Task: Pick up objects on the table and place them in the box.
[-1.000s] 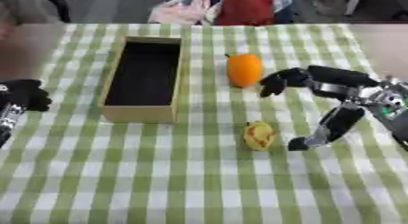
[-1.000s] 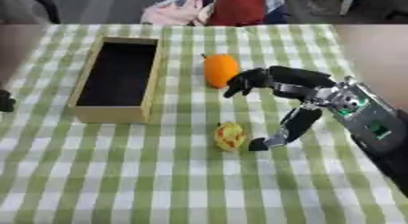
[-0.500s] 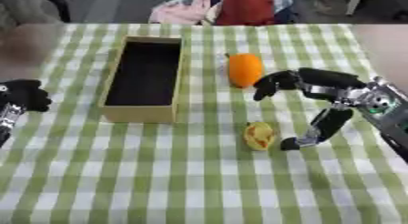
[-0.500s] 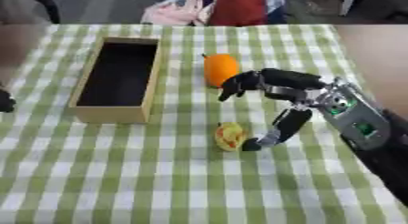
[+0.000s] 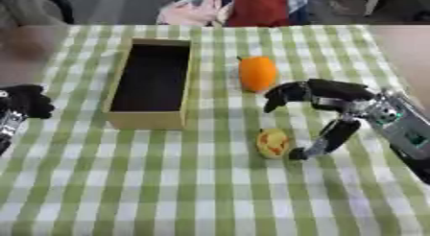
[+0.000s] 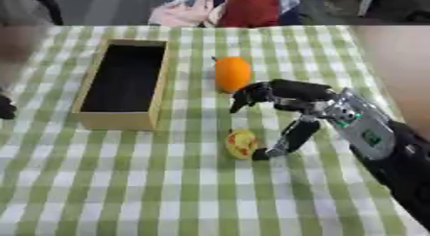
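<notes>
A green-and-white checked cloth (image 5: 210, 192) covers the counter, lying flat and smooth. On it stands a long rectangular box (image 5: 149, 120) of pale wood or card, open at the top, with a dark inside that holds nothing visible. To the right of the box, well apart from it, an orange fruit (image 5: 257, 73) stands upright, smooth and oval, with a small stem at its top. Nearer the robot lies a small rounded yellow object (image 5: 272, 143) with reddish marks on its surface; what it is cannot be told.

The right hand (image 5: 329, 101) comes in from the right on a black and silver arm. It is spread wide: its upper fingers (image 5: 280, 93) arch forward and curl down just in front of the orange fruit, without clearly touching it, while the thumb (image 5: 328, 139) reaches down to the cloth just beside the yellow object on its right side. Whether the thumb tip touches that object cannot be told. The hand holds nothing.

The left hand (image 5: 25, 100) shows at the left edge, black, its fingers curled, resting beside the box and apart from it.

Beyond the far edge of the counter lie pink and red fabrics (image 5: 227, 7).
</notes>
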